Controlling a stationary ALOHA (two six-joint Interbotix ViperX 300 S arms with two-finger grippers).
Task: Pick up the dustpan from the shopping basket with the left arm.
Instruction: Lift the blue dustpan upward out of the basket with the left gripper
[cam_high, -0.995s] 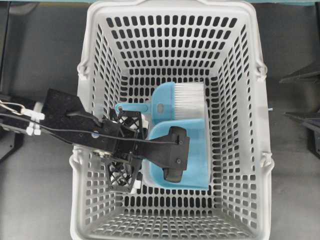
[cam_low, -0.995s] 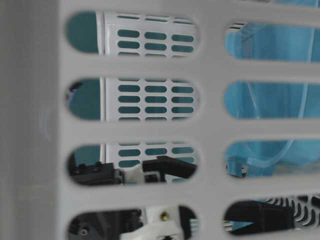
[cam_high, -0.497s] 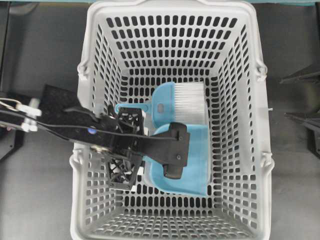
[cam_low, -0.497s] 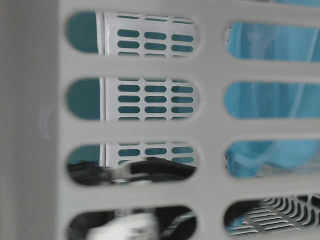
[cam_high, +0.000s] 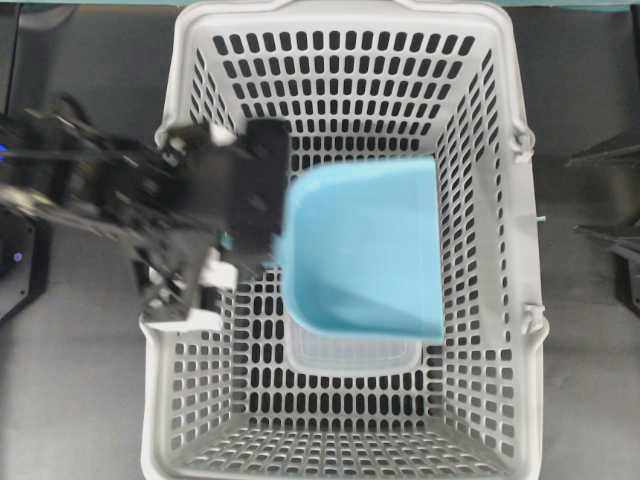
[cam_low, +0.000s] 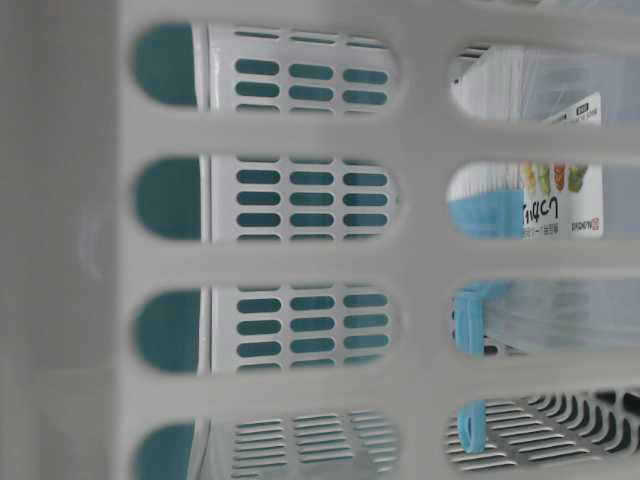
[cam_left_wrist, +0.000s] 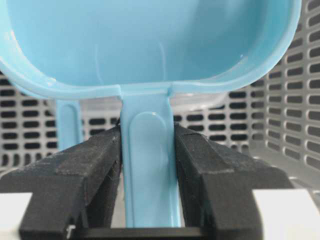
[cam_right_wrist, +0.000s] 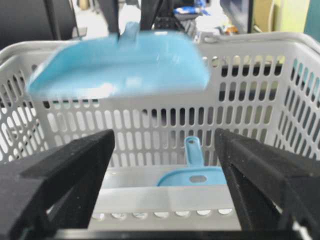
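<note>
The light blue dustpan (cam_high: 365, 250) hangs in the air over the grey shopping basket (cam_high: 500, 300), tray level, well above the floor. My left gripper (cam_high: 265, 225), blurred by motion, is shut on its thin handle at the pan's left edge. In the left wrist view both black fingers (cam_left_wrist: 95, 165) press the handle, with the dustpan's tray (cam_left_wrist: 150, 45) just ahead of my left gripper (cam_left_wrist: 148, 145). The right wrist view shows the dustpan (cam_right_wrist: 120, 62) above the basket rim (cam_right_wrist: 250, 42). My right gripper (cam_right_wrist: 164, 145) is open and empty outside the basket.
The blue hand brush (cam_right_wrist: 197, 172) lies on the basket floor on a clear plastic pack (cam_high: 350, 355); the overhead view hides the brush under the pan. The pack's printed label (cam_low: 560, 210) shows through the slots. The high slotted basket walls surround the pan.
My left gripper has risen with the dustpan, lifting it off the basket floor. The pan now covers the brush in the overhead view.
</note>
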